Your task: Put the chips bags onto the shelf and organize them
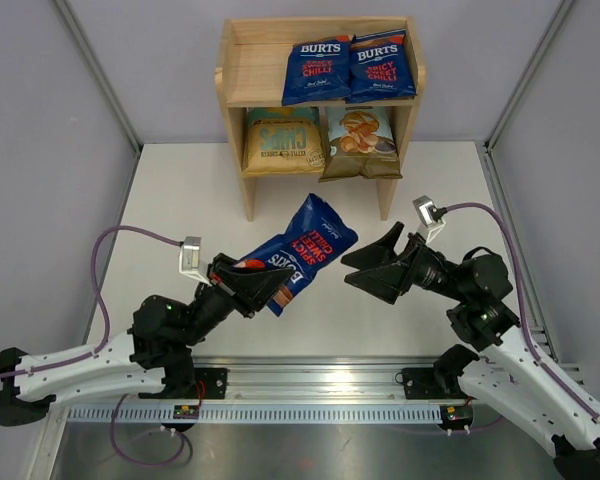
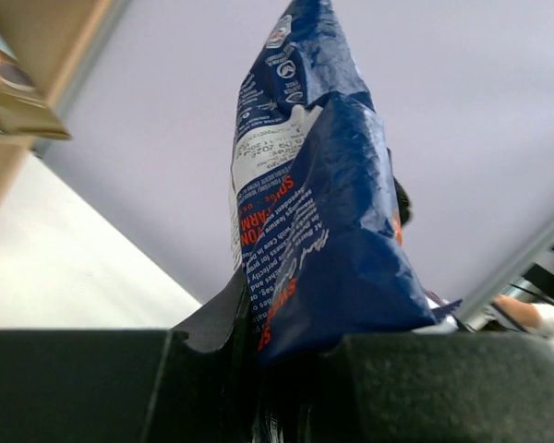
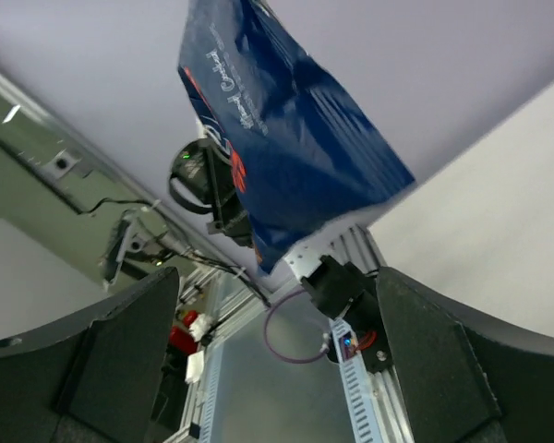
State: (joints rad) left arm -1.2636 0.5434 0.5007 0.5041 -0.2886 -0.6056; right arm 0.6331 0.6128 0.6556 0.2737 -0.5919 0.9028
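My left gripper [image 1: 252,288] is shut on the lower end of a dark-blue Burts bag [image 1: 305,250] and holds it tilted above the table; the bag fills the left wrist view [image 2: 305,203]. My right gripper [image 1: 365,268] is open and empty, just right of that bag, which shows in the right wrist view [image 3: 277,148]. The wooden shelf [image 1: 242,140] stands at the back. Two Burts bags [image 1: 317,70] [image 1: 382,65] lie on its top tier. The yellow bag [image 1: 280,142] and the Cassava Chips bag [image 1: 360,142] stand on its lower tier.
Grey walls enclose the white table [image 1: 180,200] on the left, back and right. A metal rail [image 1: 320,385] with the arm bases runs along the near edge. The left part of the shelf's top tier [image 1: 255,65] is bare.
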